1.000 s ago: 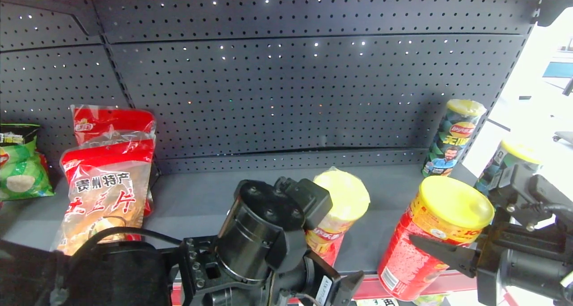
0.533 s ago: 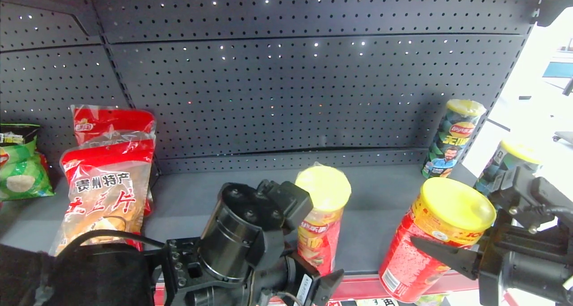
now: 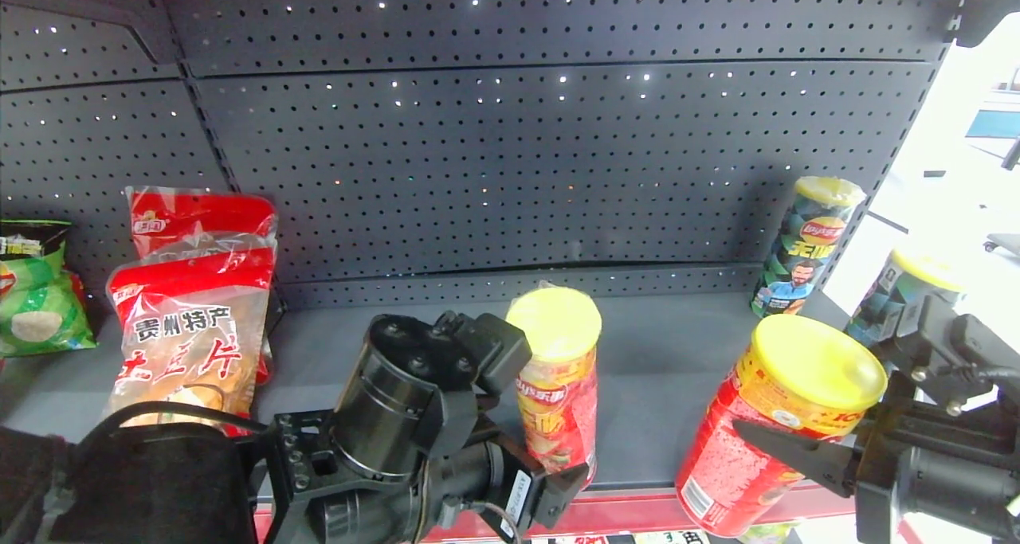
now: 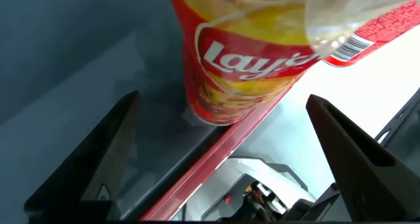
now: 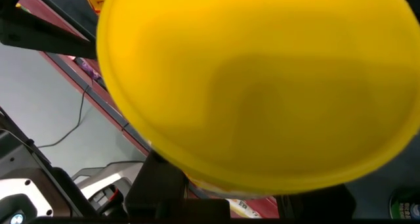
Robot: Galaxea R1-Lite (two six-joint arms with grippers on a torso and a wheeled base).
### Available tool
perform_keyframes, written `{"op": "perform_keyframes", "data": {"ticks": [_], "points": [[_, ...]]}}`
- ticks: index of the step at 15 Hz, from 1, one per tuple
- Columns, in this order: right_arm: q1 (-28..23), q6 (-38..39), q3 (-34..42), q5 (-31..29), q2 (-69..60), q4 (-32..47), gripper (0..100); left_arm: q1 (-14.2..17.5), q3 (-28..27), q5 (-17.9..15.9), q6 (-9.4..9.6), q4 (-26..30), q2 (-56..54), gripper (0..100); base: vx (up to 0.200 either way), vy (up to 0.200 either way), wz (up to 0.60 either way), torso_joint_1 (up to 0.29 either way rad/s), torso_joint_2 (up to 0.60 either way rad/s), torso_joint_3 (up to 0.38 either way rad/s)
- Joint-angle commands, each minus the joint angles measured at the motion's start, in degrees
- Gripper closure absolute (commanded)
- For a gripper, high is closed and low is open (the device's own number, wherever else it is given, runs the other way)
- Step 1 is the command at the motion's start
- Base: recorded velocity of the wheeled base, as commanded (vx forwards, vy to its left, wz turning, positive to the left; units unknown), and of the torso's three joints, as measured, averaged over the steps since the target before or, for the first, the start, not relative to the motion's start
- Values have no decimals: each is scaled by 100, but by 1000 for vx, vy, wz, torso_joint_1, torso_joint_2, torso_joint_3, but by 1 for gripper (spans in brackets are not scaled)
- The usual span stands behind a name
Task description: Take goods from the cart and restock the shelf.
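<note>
Two cans in play. Left can (image 3: 555,385) stands upright on shelf (image 3: 677,345) nr front lip. Left tool (image 4: 223,112) is wide open either side of it, prob not touching. Right tool (image 3: 801,448) clamps right can (image 3: 777,416), tilted, off front edge. Next: back left out w/o clipping can, then place right.

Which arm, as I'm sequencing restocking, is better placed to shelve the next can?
Right: the right gripper holds a red can at the shelf edge; the open left gripper flanks an already shelved can.
</note>
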Motion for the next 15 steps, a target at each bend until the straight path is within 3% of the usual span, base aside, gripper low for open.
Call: {"op": "perform_keyframes", "data": {"ticks": [1,5,15], "points": [[2,-1,15,2,-21,-1,100,1,-17,-2,5,-19,-29,0,0,0,0,0,0,0],[2,-1,15,2,-21,-1,100,1,-368,-11,22,-27,-3,0,0,0,0,0,0,0],[2,-1,112,2,-74,-1,100,27,-465,59,13,-19,-38,0,0,0,0,0,0,0]]}}
